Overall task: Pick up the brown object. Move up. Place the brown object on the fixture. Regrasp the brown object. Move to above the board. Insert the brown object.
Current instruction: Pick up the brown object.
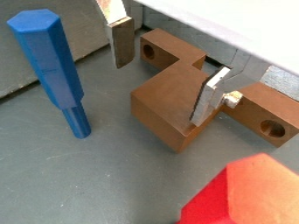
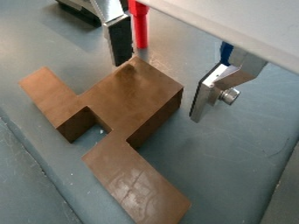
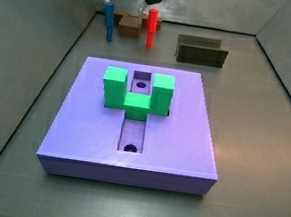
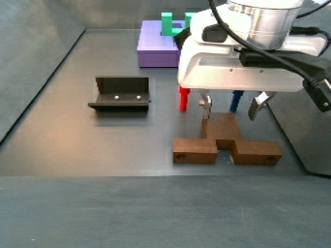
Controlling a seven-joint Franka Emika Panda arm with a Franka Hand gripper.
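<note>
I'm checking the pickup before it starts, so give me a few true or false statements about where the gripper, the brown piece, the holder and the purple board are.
1. The gripper has its fingers on either side of the brown object's middle stem. True.
2. The brown object is lifted off the floor. False: it lies flat on the floor.
3. The fixture is empty. True.
4. The green block sits on the fixture. False: it sits on the board.
5. The blue peg lies on its side. False: it stands upright.
</note>
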